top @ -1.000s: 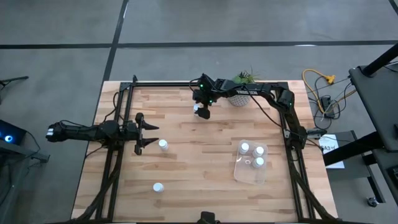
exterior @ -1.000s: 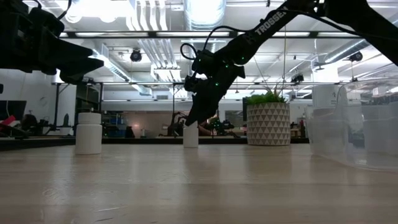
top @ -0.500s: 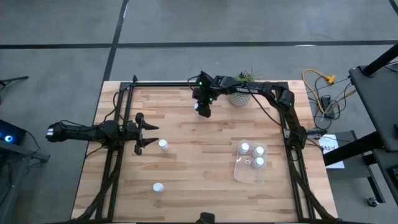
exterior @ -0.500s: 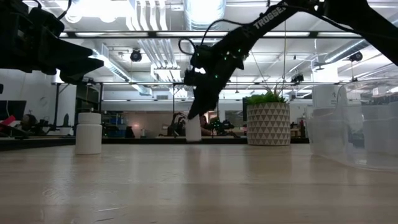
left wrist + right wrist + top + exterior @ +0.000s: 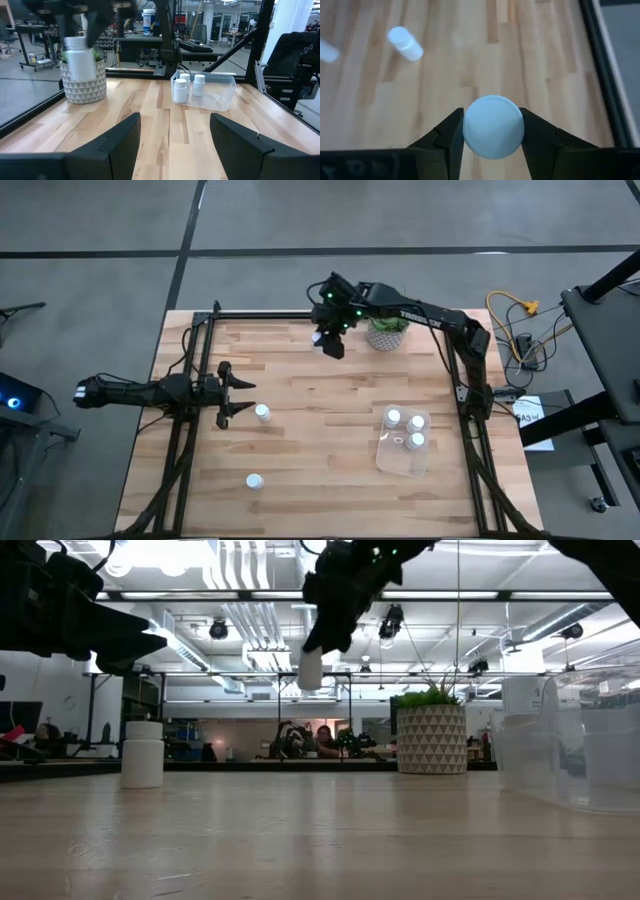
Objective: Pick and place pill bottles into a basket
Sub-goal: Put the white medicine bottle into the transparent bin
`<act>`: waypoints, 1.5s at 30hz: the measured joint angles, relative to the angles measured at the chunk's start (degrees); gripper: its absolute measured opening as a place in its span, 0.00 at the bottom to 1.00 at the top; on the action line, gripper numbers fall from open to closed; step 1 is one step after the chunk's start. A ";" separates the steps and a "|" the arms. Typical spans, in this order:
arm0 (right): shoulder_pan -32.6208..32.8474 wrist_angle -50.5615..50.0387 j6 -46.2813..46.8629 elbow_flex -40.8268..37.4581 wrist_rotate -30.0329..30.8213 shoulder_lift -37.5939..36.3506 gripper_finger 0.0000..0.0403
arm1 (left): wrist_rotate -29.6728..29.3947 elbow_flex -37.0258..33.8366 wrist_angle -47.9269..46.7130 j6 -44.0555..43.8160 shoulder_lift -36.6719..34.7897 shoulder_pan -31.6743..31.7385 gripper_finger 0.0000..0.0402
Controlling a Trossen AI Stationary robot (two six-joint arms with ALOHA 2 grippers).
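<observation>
Your right gripper [image 5: 331,344] is pinching a bottle [image 5: 493,127] clear of the table, up at twelve o'clock beside the plant [image 5: 387,330], so you're in the carry step. Next, swing it toward the basket [image 5: 404,456] at four o'clock, which already holds three bottles, and release inside its walls. Your left gripper [image 5: 236,392] waits spread at nine o'clock.

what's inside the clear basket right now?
Three pill bottles stand upright in the basket, clustered at its far end. The near end shows only bare bin floor. The right gripper holds a fourth bottle aloft.
</observation>
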 joint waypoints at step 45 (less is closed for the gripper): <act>43.05 3.13 45.92 -53.19 25.96 -50.23 0.40 | 0.00 0.00 -0.03 0.00 0.45 -0.01 0.55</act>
